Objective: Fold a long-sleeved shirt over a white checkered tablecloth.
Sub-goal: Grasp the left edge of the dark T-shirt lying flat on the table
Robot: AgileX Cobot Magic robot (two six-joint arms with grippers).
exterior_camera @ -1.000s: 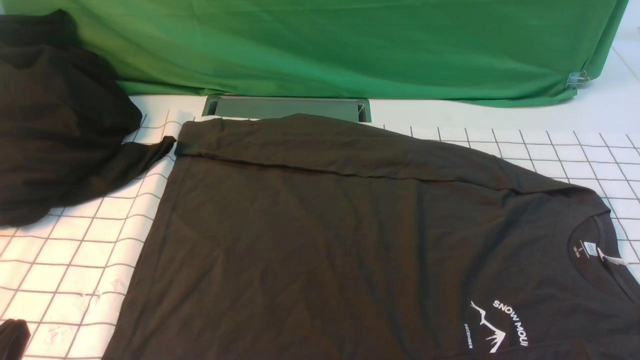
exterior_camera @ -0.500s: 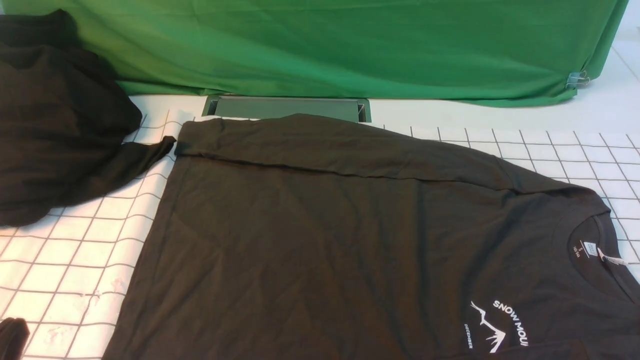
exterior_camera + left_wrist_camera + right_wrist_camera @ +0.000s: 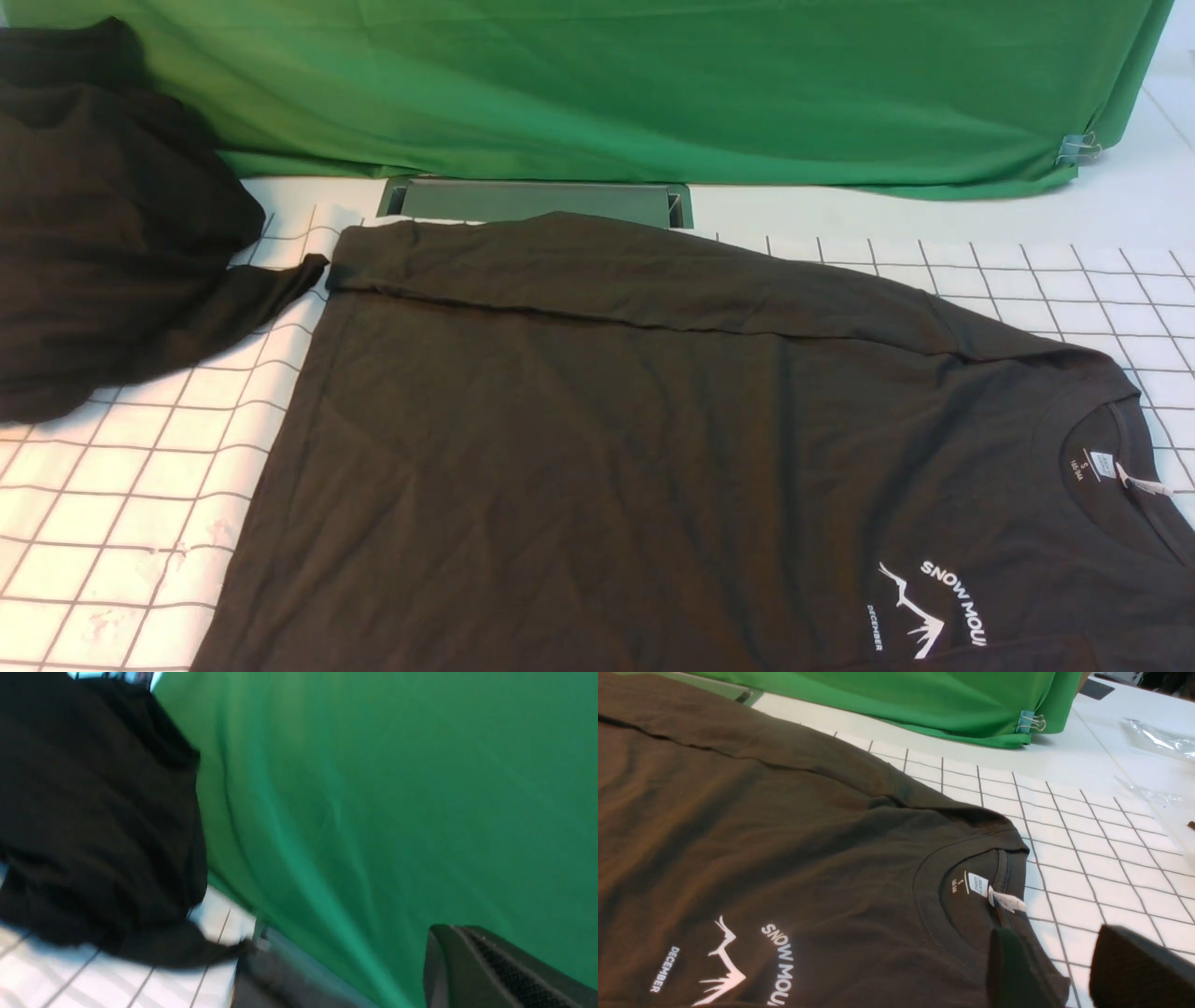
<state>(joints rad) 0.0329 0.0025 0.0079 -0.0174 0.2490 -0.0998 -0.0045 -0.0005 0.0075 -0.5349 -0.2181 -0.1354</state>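
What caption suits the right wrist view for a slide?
Right pincer, open, raised well short of the collar of the long-sleeved shirt on the tablecloth.

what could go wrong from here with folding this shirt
1. The right claw hangs part open in the air, away from the collar and the loose white tag; it might pinch the tag or only one layer of the long-sleeved shirt.
2. The folded sleeve's end meets a same-coloured dark heap; a pull there may drag the wrong cloth.
3. A low grab at the shirt's edge could also lift the tablecloth.
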